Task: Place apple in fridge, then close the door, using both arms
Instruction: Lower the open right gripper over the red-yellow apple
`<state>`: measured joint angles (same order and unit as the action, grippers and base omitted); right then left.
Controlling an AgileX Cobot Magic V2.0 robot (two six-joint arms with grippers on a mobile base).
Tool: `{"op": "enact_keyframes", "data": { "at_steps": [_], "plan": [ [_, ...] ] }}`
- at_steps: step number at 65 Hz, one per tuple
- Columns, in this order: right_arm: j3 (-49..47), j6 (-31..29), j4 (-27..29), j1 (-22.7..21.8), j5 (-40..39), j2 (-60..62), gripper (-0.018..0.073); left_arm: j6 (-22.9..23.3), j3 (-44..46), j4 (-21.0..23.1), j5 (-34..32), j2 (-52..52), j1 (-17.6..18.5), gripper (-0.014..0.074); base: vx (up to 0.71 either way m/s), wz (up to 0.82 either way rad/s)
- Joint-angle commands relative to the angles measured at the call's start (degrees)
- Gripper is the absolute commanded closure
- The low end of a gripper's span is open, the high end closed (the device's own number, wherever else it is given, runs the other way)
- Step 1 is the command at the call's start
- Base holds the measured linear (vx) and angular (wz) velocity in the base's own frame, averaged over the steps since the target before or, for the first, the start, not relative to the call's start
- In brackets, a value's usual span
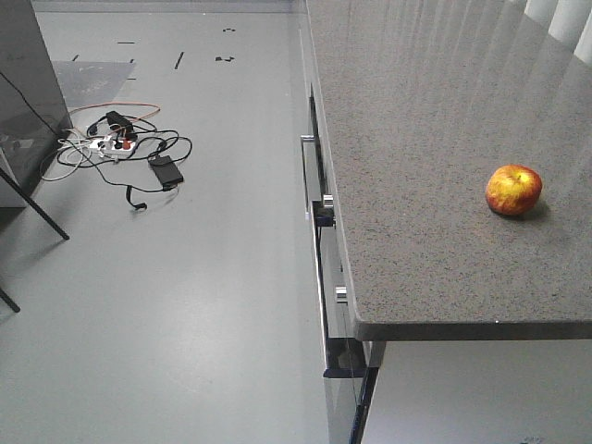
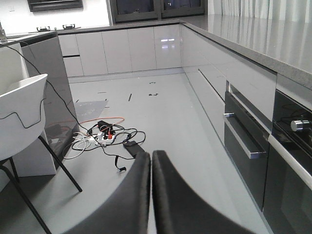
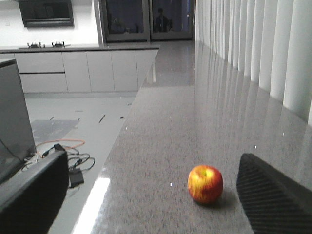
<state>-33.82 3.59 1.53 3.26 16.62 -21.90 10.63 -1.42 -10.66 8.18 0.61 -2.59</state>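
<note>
**The apple sits on the tabletop, and no fingers touch it**

We see a big grey floor [image 1: 194, 296] first. It fills the left side of the front view.

Next comes the long speckled grey tabletop [image 1: 416, 139]. It runs along the right side, and tall white blinds [image 3: 263, 48] hang behind it. Under its edge are pale cupboards [image 2: 126, 48] and a dark oven [image 2: 292, 161] with a long silver handle.

A white chair [image 2: 22, 112] on thin black legs stands at the left of the left wrist view. On the floor near it lies a messy pile of cables [image 1: 120, 148], black, white and orange, with a white plug strip in the middle.

The apple [image 1: 513, 190] is small and round, red with yellow patches. It rests upright on the tabletop, well in from the front edge, and nothing else is near it.

The left fingers [image 2: 144, 165] are pressed together with nothing between them. They hang over the floor and point at the cables, well apart from the apple.

The right fingers [image 3: 273, 195] are spread wide apart over the tabletop. In the right wrist view the apple lies between them, closer to the right-side one, and it touches neither.

We do not see the inside of any fridge in these views.
</note>
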Motion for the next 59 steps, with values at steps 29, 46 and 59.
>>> {"op": "enact_keyframes", "data": {
  "at_steps": [29,46,59],
  "plan": [
    [-33.2,4.2,-10.8,-0.3,13.8,-29.8,-0.0136,0.4,1.2,0.1,-3.8,0.9,0.4,0.0603,0.0,0.0],
    [-51.8,10.7,-18.6,-1.0,26.0,-49.9,-0.0124,0.4,1.2,0.1,-3.8,0.9,0.4,0.0603,0.0,0.0],
    [-60.3,8.0,-13.3,-5.1,31.4,-61.5,-0.0109,0.4,1.2,0.1,-3.8,0.9,0.4,0.0603,0.0,0.0]
  ]
}}
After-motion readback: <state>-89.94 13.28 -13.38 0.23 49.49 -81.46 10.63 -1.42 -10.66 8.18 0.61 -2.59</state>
